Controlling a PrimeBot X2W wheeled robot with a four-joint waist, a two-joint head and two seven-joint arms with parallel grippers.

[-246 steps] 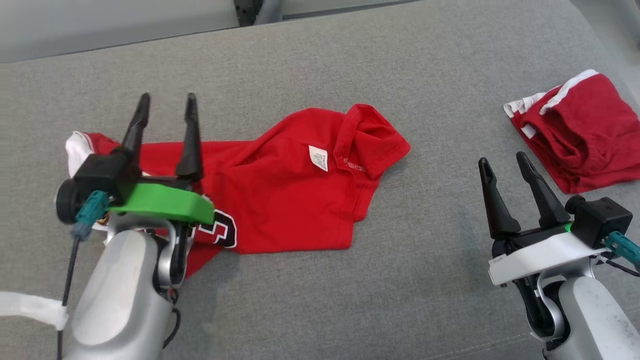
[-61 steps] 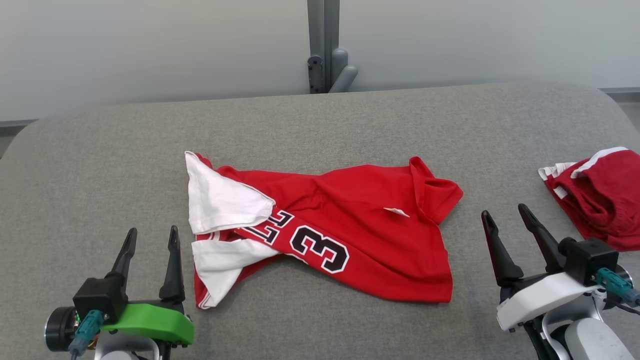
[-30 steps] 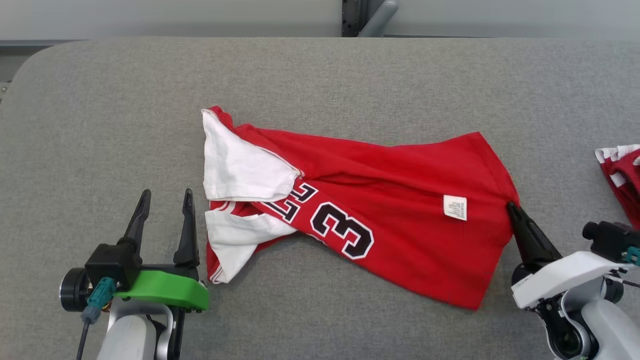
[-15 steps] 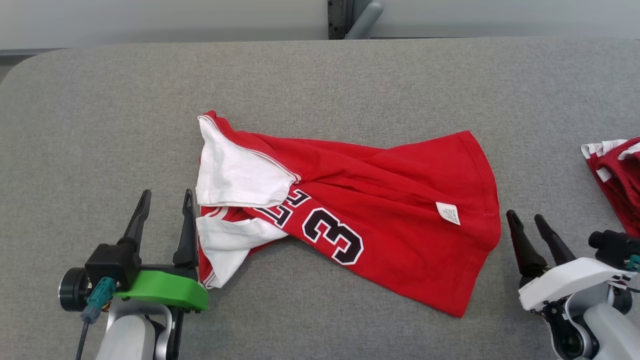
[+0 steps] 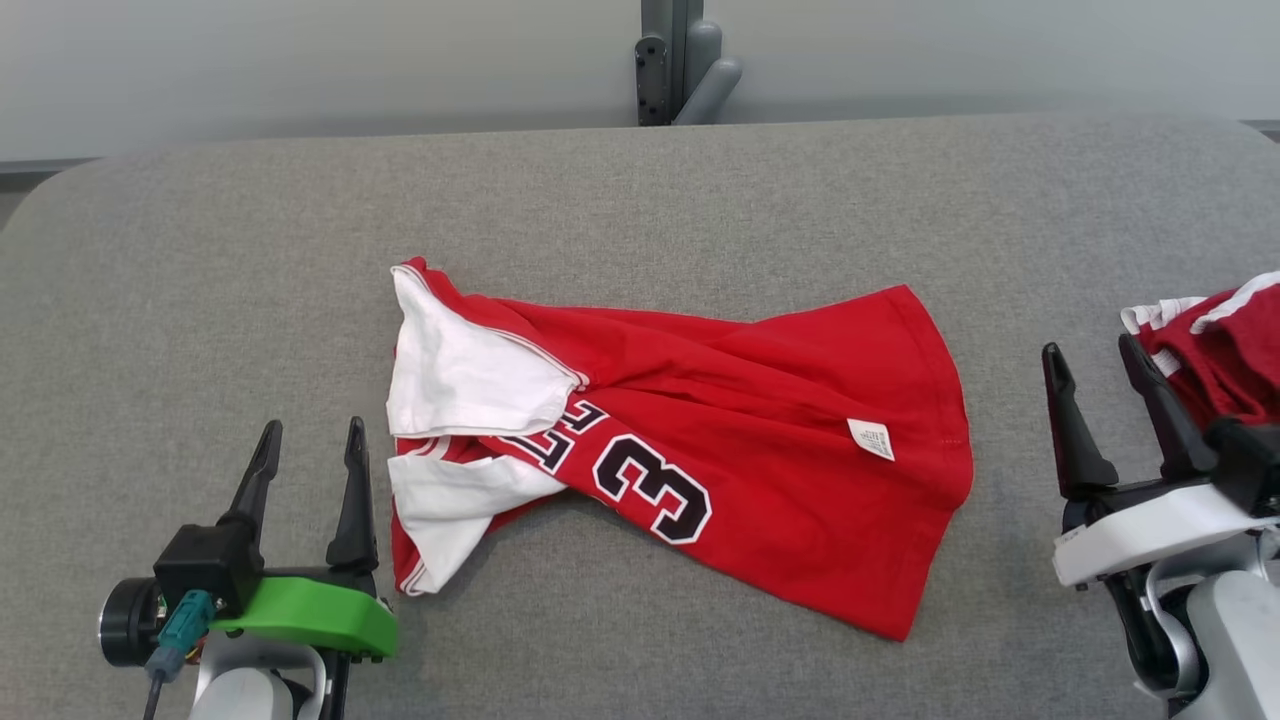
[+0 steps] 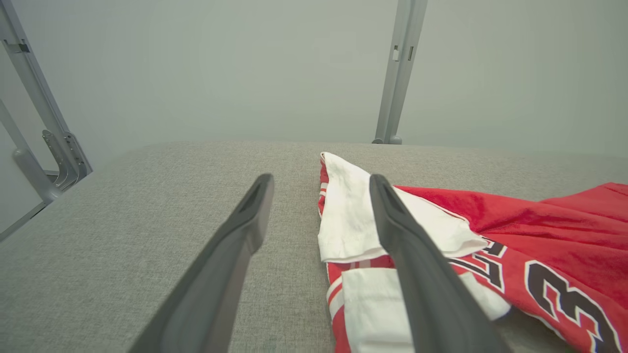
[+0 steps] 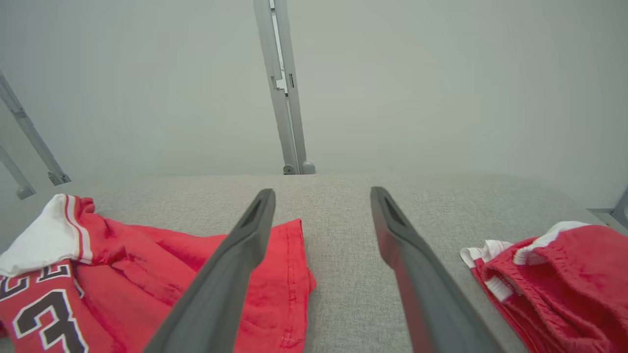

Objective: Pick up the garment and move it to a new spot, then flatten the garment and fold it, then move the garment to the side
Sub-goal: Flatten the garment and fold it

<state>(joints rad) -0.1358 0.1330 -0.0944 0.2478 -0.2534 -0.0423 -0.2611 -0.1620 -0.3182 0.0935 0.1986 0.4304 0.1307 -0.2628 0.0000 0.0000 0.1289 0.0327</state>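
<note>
Both pairs of jaws are spread apart and grasp nothing. From where I stand, the left gripper (image 5: pixel 311 428) sits at the near left of the grey table (image 5: pixel 640 200), its inner finger just beside the white sleeves (image 5: pixel 470 370) of the red jersey (image 5: pixel 780 420). That jersey lies rumpled across the middle of the table, sleeves at its left end. A black-and-white number 3 (image 5: pixel 652 488) faces up, and a small white label (image 5: pixel 871 439) sits near the right hem. The right gripper (image 5: pixel 1089 347) is at the near right, apart from that hem, between the jersey and a second red-and-white garment (image 5: pixel 1225 350) bunched at the table's right edge. A grey post (image 5: pixel 668 60) stands behind the far edge.
</note>
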